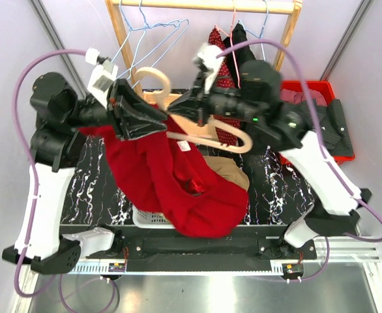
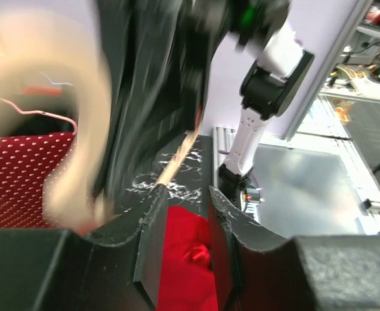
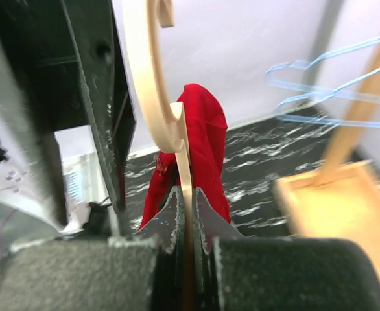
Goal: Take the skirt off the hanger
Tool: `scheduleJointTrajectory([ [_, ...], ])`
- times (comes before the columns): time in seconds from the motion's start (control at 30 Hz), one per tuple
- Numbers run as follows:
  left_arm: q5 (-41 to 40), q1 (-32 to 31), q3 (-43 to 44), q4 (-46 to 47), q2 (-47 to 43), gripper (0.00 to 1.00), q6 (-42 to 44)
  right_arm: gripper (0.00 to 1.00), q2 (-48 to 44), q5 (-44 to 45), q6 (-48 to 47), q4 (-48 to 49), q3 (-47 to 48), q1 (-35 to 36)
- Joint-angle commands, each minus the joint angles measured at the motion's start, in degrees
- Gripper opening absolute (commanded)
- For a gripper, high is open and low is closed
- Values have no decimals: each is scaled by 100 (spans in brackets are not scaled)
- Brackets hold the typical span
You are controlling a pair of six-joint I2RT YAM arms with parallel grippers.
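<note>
Top external view: I saw the red skirt [image 1: 171, 176] hanging off the wooden hanger [image 1: 210, 137] at mid-frame. Its bulk sagged toward the white basket [image 1: 145, 218] at lower centre, over the marbled table [image 1: 276, 182].
Right hand: the right hand [image 1: 191, 107] was pressed together on the hanger. Its wrist view showed the pale wood [image 3: 148, 78] pinched edge-on between the fingers, with the skirt [image 3: 203, 129] hanging beyond.
Left hand: the left hand [image 1: 153, 120] sat at the skirt's upper left edge. Its wrist view showed the fingers [image 2: 152, 214] partly spread, and the red cloth [image 2: 183, 259] seen through the gap looked farther off, not clamped.
Where the skirt was: it was not yet free, as I read it. The waist was bunched against the hanger's left arm while the rest trailed down to the lower right.
Step in hand: I judged it to be stripping the waist off the hanger.
Doing it well: I would have kept the right hand firm and level. The left hand needed to close on a full fold of the waistband, not a thin edge, then draw it down and left along the hanger's arm.
Risk: a skewed pull could have twisted the hanger in the right hand's pinch. The blurred left wrist view also gave me little to aim by.
</note>
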Motion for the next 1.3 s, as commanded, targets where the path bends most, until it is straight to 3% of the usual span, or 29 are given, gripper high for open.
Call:
scheduleJointTrajectory([
  [0.0,-303,45,2,-1045,-424,35,1142,0,-824,596,-781,-339,613,41],
  [0.1,-637,45,169,-1862,-495,36,2151,0,-1184,596,-781,-725,604,41],
  [0.2,-997,45,380,-2285,-495,36,2619,0,-1413,578,-772,-1165,604,41],
  [0.67,-1755,45,-182,-3121,-767,36,3912,0,-2179,1035,-913,-1640,437,41],
  [0.93,-2317,45,-568,-3332,-513,26,4633,0,-2285,720,-729,-1650,402,41],
  [1.07,-2387,53,-333,-3245,-30,38,4354,0,-2302,622,-658,-1649,332,41],
  [1.2,-2677,176,-200,-2324,-108,51,3825,0,-2328,579,-623,-1649,253,41],
  [1.27,-2783,194,-95,-2260,-99,51,3711,0,-2337,578,-632,-1641,192,41],
])
